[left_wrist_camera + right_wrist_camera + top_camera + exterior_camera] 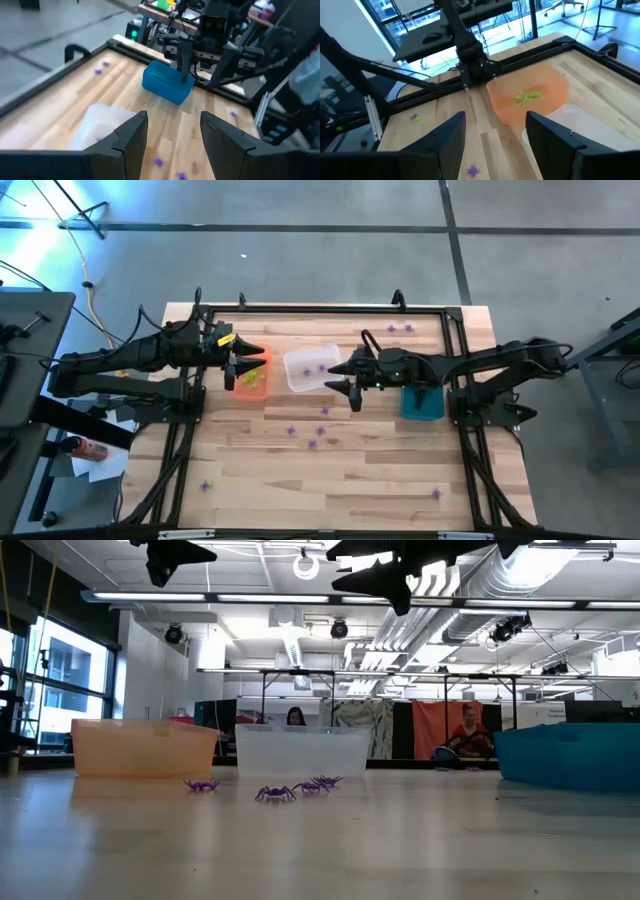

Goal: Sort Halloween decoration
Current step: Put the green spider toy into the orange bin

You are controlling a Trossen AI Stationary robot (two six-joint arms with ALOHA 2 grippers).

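Hidden / unclear: black trinkets cannot be made out in any view; the clear bin's [311, 368] contents show only as faint purple specks from above.
Left pincer [247, 364]: fingers part open, holding nothing, poised over the orange bin [252, 373]; seen high up in the low view [178, 554].
Right pincer [343, 377]: fingers about half open, empty, just beside the clear bin, on the side facing the teal bin [422, 401]; well above the table in the low view [380, 562].
Bins, count: three, in a row across the table: orange, clear, teal.
Yellow-green trinkets [527, 96]: one small cluster, lying inside the orange bin, and one on the table near the front left corner; single pieces in the bin cannot be counted.
Purple trinkets [322, 411]: roughly ten loose on the table; a group of about four in front of the clear bin, two near the far edge [408, 328], one near each front corner [436, 493]. The low view shows three or four together [275, 793].
Table [340, 470]: pale wood planks, bordered by a black metal frame.
Room: grey concrete floor around the table; an open hall behind with ceiling ducts, strip lights and windows; two people sit far back [468, 735].
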